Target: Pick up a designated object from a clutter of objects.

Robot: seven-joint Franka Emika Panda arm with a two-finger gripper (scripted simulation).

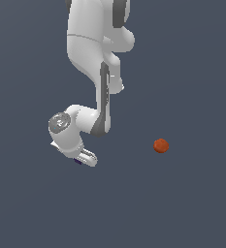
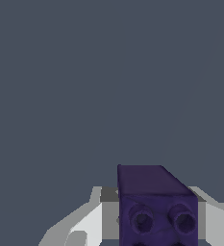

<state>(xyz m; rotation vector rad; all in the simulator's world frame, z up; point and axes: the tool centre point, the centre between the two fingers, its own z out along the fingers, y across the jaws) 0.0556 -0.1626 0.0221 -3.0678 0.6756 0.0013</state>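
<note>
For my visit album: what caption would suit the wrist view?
Dark purple block with two round studs, sitting between the end effector fingers over plain grey floor.

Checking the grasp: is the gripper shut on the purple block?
Shut on it: the purple block sits between the gripper fingers.

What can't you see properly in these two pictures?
- Purple block: its lower part is cut off by the wrist view's edge; in the exterior view only a sliver shows under the gripper.
- Fingers: tips partly hidden by the block, outer parts cut off by the wrist view's edge.
- Orange-red ball: too small for detail.
</note>
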